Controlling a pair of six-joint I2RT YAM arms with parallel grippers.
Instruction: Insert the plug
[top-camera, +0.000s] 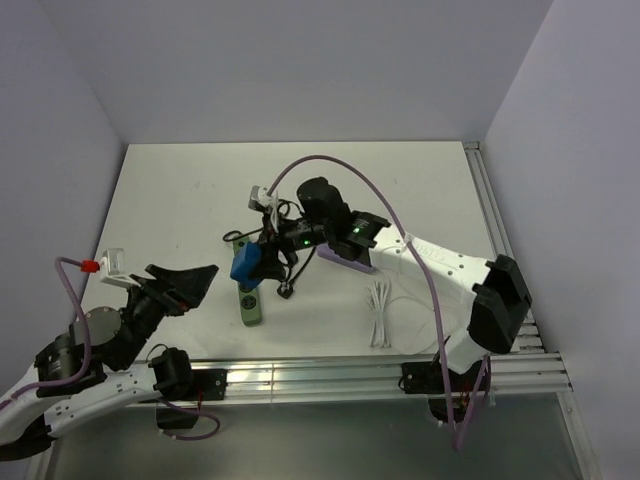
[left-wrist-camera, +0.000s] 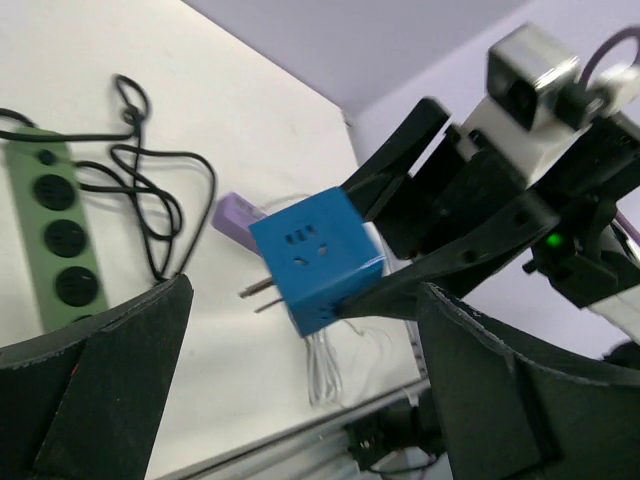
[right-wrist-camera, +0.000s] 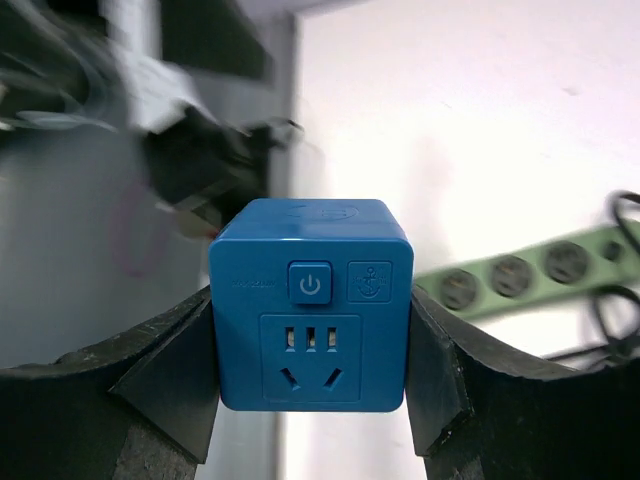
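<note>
Right hand (right-wrist-camera: 312, 345) has the plug (left-wrist-camera: 318, 262) pinched, not yet in a socket.
Its fingers (right-wrist-camera: 170, 370) press the plug's two flanks, part-open to the cube's width; the prongs (left-wrist-camera: 258, 293) stick out bare, touching nothing. In the top view the plug hangs over the 12 o'clock half of the strip (top-camera: 249, 300), which lies flat on the worktop (top-camera: 180, 190). The left hand (top-camera: 197, 283), at 8 o'clock from the plug, gapes wide and holds nothing. Pickup looks done; lining the prongs up with a socket and pressing down appears to be what is left.
</note>
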